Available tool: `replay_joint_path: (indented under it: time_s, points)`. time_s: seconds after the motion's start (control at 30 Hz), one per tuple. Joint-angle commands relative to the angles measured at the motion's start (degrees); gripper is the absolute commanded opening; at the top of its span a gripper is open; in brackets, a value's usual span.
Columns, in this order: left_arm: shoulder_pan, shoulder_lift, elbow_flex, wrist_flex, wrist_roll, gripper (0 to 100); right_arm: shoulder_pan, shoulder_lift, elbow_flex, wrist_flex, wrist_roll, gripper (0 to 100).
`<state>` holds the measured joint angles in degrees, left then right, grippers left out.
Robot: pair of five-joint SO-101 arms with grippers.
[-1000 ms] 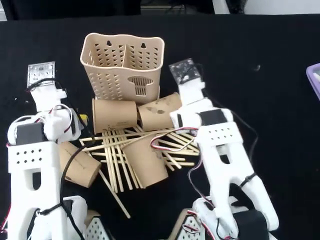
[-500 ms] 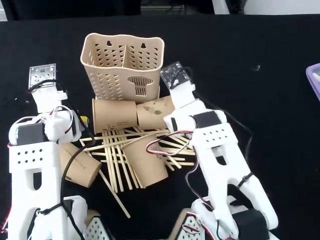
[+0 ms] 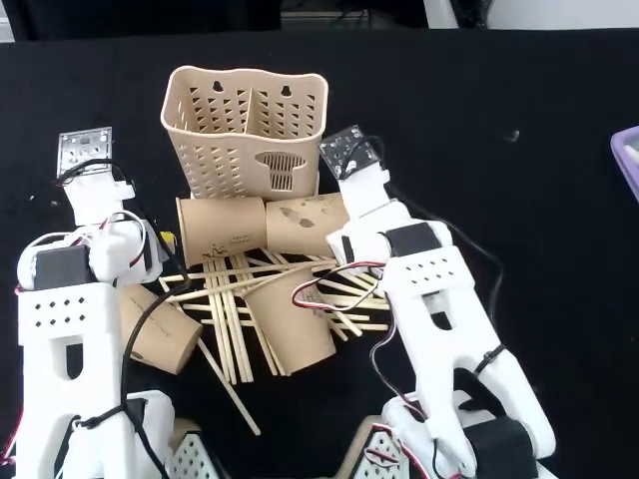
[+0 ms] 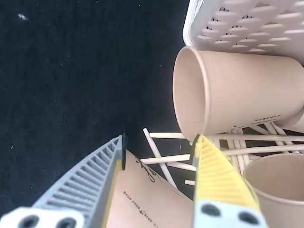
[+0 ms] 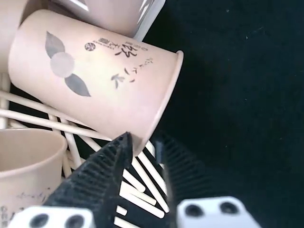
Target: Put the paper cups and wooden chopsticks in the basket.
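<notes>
By the perforated basket (image 3: 245, 120), smooth paper cups (image 3: 225, 230) had slid; your left claw (image 4: 159, 138) gaped, right claw (image 5: 142, 137) barely parted, maybe touching one.

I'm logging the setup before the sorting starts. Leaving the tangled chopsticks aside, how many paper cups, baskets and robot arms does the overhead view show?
Paper cups: 4
Basket: 1
Robot arms: 2
Total: 7
</notes>
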<state>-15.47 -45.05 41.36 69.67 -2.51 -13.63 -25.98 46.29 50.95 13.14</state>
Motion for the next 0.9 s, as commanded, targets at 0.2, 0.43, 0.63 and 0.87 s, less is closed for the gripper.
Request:
replay_joint_path:
  time_s: [0.2,0.43,0.63,0.87]
  points:
    - [-0.4,-1.5,-0.6,-0.4,0.4,24,-0.8,0.1,2.4,-6.8,-0.1,13.8]
    - [-0.4,-1.5,-0.6,-0.4,0.4,24,-0.8,-0.1,3.6,-8.1,-2.4,9.3]
    - [-0.4,-1.5,-0.6,-0.4,0.4,24,-0.3,-0.6,3.2,-5.0,-2.3,1.0]
    - [-0.4,-1.5,-0.6,-0.4,0.4,24,-0.3,-14.4,2.8,8.4,-1.9,1.1]
